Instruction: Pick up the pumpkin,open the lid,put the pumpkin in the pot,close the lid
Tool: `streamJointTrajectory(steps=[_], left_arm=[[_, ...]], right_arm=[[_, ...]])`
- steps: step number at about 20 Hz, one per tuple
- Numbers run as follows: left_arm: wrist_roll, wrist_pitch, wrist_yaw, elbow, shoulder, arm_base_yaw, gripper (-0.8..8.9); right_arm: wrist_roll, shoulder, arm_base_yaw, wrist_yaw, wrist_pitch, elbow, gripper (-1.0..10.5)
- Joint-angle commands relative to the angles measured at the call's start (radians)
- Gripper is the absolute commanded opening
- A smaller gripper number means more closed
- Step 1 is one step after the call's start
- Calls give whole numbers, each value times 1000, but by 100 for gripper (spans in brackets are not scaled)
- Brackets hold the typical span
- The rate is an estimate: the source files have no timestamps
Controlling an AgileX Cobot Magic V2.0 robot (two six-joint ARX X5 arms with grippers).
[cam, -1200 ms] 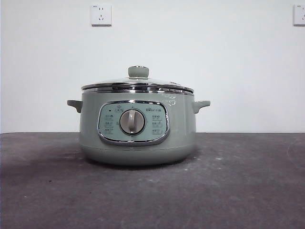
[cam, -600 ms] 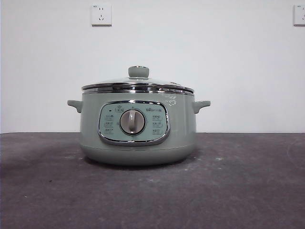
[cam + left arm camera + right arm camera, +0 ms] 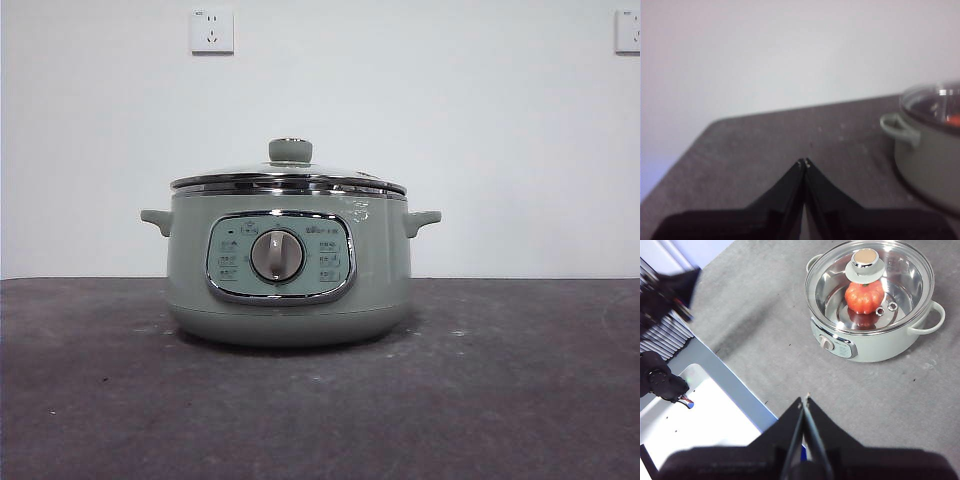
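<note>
Currently the pot (image 3: pixel 288 265) stands mid-table on the grey table (image 3: pixel 520 400), lid (image 3: pixel 870 285) seated on its rim, knob upright. Seen through the glass from the right wrist view, the pumpkin (image 3: pixel 865 297) sits inside on the pot floor. Left gripper (image 3: pixel 804 163): jaws clenched tip to tip, nothing held, hovering over bare tabletop well apart from the pot's side handle. Right gripper (image 3: pixel 805 399): jaws pressed together, empty, high above the table's near edge. Open surface on both sides of the pot
</note>
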Motion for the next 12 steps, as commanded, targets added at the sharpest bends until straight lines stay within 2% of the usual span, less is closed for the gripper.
streamJointTrajectory(steps=[1,7,12], left_arm=[[-9,13,-9,-68,-36,4,-3],[-15,-3,-12,-171,-116,3,-3],[-51,-128,-5,-174,-115,4,-3]], right_arm=[[5,-4,1,3,-17,-7,1],[5,-4,1,3,-17,-7,1],[5,-4,1,3,-17,-7,1]])
